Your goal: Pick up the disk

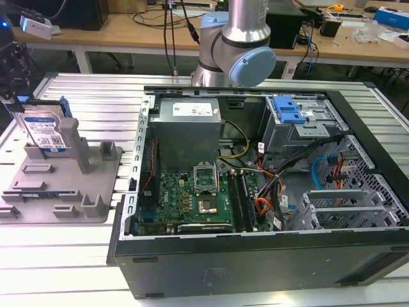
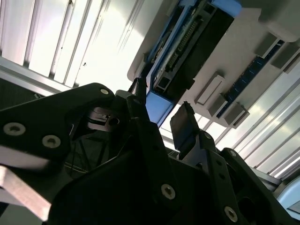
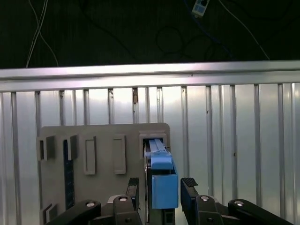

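The disk stands on edge in the fixture on the bench, label towards the exterior camera; whether the long axis is upright cannot be told. The pincer is spread astride its upper edge (unclamped). A rigid, dense, shock-sensitive item is judged. Hold is best taken across the thickness.

- Exterior view: bright, even light from above, with a soft sheen on the slatted table.
- Second wrist view: glare whitens the table, and the gripper is a dark silhouette.
- First wrist view: the table is well lit, and the floor beyond it is black.
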